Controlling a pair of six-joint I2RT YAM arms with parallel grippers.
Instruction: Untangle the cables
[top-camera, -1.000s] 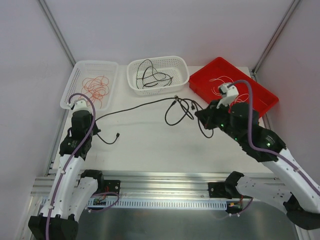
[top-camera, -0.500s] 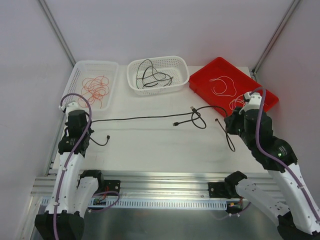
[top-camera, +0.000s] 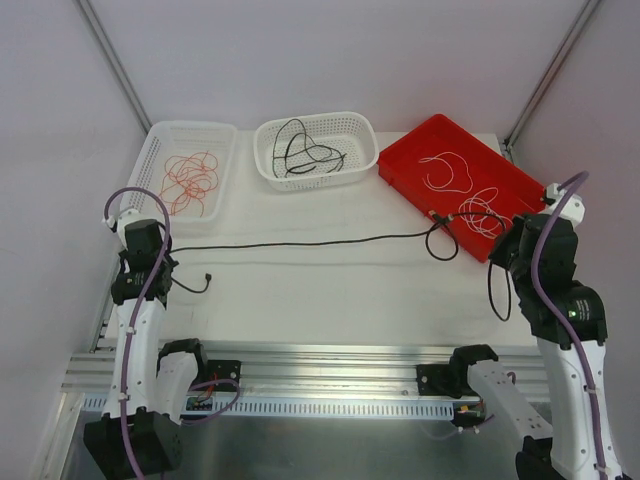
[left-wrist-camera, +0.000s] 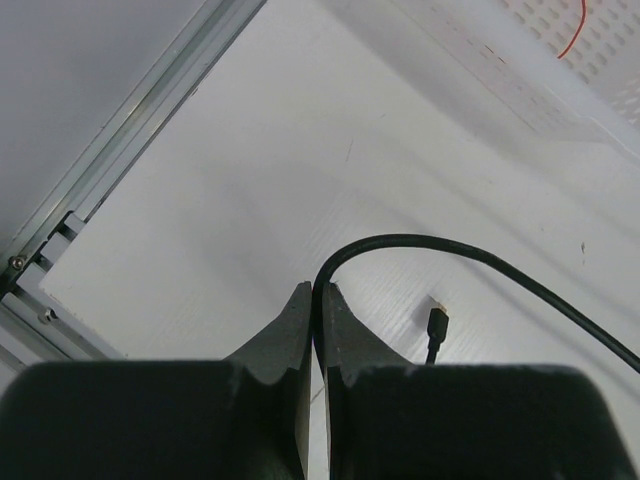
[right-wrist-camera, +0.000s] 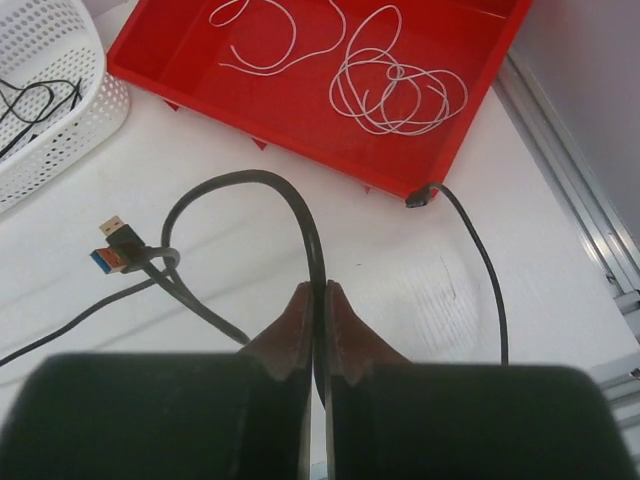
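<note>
Arms (top-camera: 137, 310) wide apart, left end effector (left-wrist-camera: 316, 290) and right end effector (right-wrist-camera: 318, 290) clamped on cables (top-camera: 300, 240).

The left gripper (top-camera: 150, 258) now sits farther left, nearer the front edge of the table (top-camera: 300, 295), and the right gripper (top-camera: 503, 258) has swung far right, past the near corner of the red tray (top-camera: 400, 168). The black cables (top-camera: 300, 241) between them are drawn almost straight, and the tangle seems reduced to one small loop (top-camera: 443, 243) beside the tray.
</note>
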